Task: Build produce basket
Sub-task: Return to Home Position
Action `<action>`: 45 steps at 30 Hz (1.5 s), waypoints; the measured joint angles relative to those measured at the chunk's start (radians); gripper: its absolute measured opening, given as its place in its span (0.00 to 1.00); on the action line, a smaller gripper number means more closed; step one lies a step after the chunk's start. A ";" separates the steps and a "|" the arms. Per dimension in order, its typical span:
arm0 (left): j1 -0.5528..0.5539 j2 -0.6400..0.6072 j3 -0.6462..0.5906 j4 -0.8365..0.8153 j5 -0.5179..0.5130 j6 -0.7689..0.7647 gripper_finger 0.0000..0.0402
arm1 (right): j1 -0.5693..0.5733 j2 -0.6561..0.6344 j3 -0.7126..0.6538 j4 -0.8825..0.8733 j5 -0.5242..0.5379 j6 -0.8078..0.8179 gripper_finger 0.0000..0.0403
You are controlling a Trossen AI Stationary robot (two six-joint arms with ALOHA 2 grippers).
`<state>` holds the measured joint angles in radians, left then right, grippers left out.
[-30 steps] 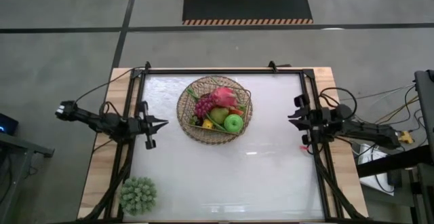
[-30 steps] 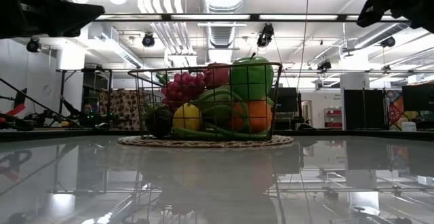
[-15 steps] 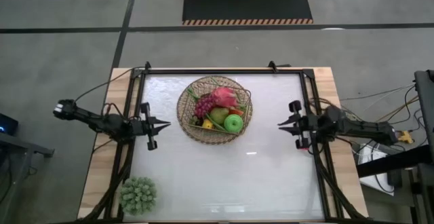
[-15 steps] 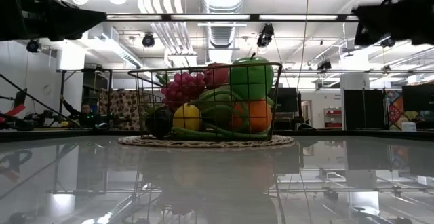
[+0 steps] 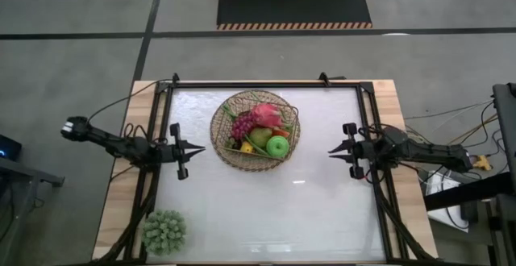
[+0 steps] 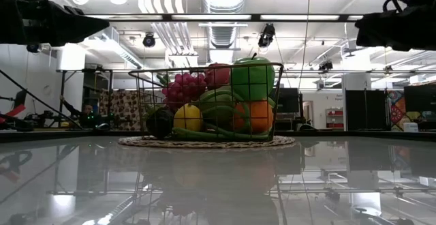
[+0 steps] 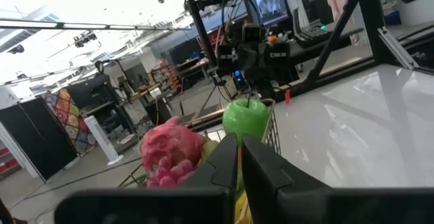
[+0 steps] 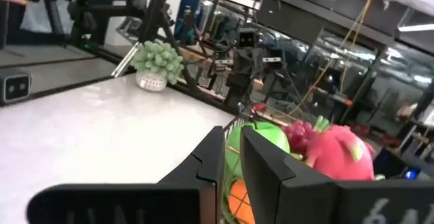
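Observation:
The round woven basket (image 5: 228, 155) lies on the white table at the far middle; a dark wire frame (image 6: 139, 102) rises around it. In it the produce is piled: pink dragon fruit (image 5: 264, 114), purple grapes (image 5: 240, 126), green apple (image 5: 278, 145), lemon (image 6: 188, 118), orange (image 6: 259, 116). My left gripper (image 5: 199, 148) hovers shut, level, left of the basket and pointing at it (image 7: 239, 157). My right gripper (image 5: 331, 151) hovers shut to the basket's right, also pointing at it (image 8: 232, 157). Both are clear of the basket and hold nothing.
A green plant ball (image 5: 164, 231) sits at the table's near left corner. Black frame rails (image 5: 379, 193) run along the table's sides. The white tabletop (image 5: 274, 209) between the basket and the near edge is bare.
My right gripper has come down a little and moved toward the basket, rolling about its own axis and levelling out. It stays shut. The basket and produce have not moved.

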<state>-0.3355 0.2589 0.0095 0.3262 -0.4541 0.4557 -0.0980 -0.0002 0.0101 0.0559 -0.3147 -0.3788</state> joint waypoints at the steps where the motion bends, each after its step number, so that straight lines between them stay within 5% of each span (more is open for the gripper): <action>1: 0.000 0.005 0.000 0.001 0.000 0.000 0.01 | -0.002 0.000 0.000 0.000 0.001 0.002 0.09; 17: 0.000 0.071 0.000 0.001 0.000 0.000 0.01 | -0.020 0.005 0.000 0.003 0.001 0.224 0.09; 45: 0.000 0.160 0.000 0.001 0.000 0.000 0.01 | -0.020 0.029 0.001 0.006 0.001 0.222 0.10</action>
<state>-0.3351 0.4187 0.0097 0.3275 -0.4541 0.4557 -0.1177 0.0284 0.0109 0.0624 -0.3138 -0.1566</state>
